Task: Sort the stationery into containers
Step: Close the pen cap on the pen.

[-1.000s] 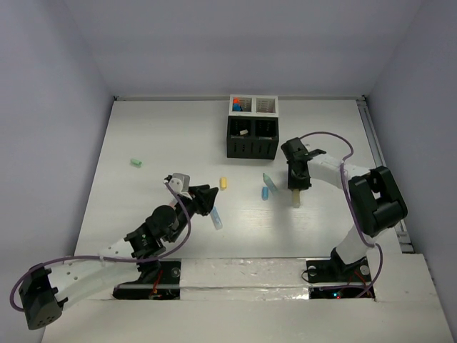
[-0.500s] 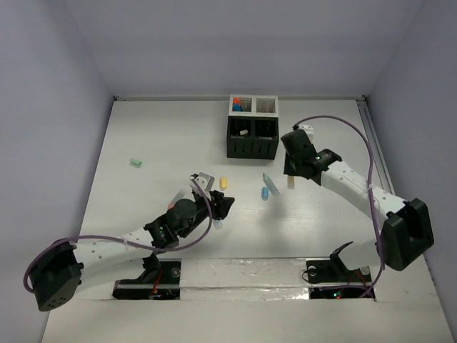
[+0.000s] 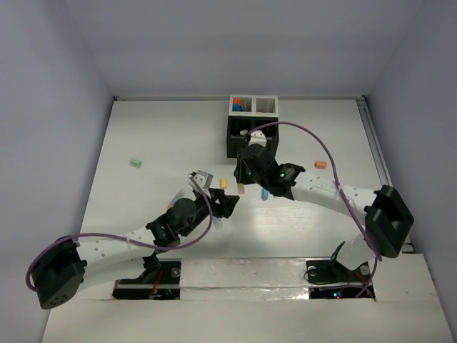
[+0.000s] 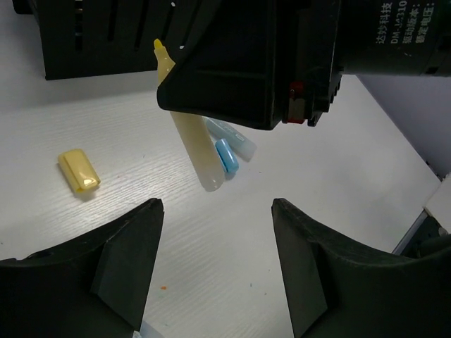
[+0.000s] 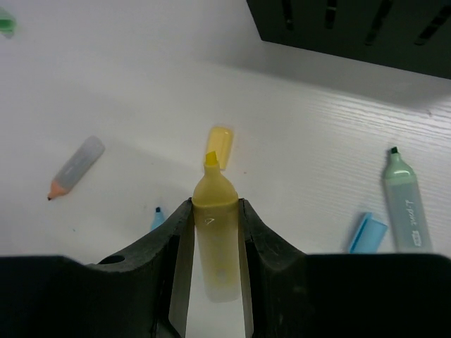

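My right gripper (image 5: 215, 211) is shut on an uncapped yellow highlighter (image 5: 215, 232), tip pointing away, above the table just in front of the black part of the containers (image 3: 239, 146). In the left wrist view the same highlighter (image 4: 197, 151) hangs slanted from the right gripper's black body. Its yellow cap (image 5: 220, 146) lies on the table just beyond the tip. My left gripper (image 4: 218, 232) stands open and empty low over the table, facing the highlighter. A teal highlighter (image 5: 405, 208) and a blue cap (image 5: 366, 232) lie to the right.
An uncapped orange highlighter (image 5: 76, 167) and a blue highlighter tip (image 5: 157, 217) lie near the left arm. A green piece (image 3: 135, 163) sits far left, an orange cap (image 3: 319, 165) to the right. The white part of the containers (image 3: 264, 105) holds markers.
The right arm has swung left, carrying the yellow highlighter from beside the container to in front of it. The left gripper has opened and moved slightly right.
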Robot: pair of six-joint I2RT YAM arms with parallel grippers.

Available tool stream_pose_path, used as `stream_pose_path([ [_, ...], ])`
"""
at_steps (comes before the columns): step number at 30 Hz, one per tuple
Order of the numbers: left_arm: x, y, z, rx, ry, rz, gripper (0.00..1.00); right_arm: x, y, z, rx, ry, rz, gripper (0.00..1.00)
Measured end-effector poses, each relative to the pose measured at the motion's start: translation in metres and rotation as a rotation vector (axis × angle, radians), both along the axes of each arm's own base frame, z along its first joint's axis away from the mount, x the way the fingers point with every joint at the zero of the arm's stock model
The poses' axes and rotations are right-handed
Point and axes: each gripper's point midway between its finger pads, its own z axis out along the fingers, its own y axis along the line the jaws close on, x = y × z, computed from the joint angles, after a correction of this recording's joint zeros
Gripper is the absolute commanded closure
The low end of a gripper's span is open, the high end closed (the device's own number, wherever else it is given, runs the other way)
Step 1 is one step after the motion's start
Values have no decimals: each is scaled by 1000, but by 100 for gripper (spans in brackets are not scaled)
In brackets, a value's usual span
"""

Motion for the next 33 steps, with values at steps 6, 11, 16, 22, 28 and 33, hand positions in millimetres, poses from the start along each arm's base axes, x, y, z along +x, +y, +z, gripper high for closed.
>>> stream_pose_path([
  [6, 10, 6, 5, -48, 16, 35, 40, 1, 20, 13, 84, -26, 26, 100],
  [11, 19, 12, 8, -80, 34, 56, 41, -2, 30, 19, 124, -32, 51, 100],
  [16, 25, 17, 9, -105, 48, 70, 44, -6, 36, 20, 144, -25, 73, 100],
  [22, 27, 16, 8, -114, 60, 54, 47, -11, 43, 23, 170, -19, 91, 100],
  [28, 24, 11, -3, -93, 90, 24, 49, -16, 51, 28, 194, -21, 115, 100],
  [33, 25, 11, -5, -95, 98, 23, 54, -19, 54, 35, 212, -33, 128, 100],
])
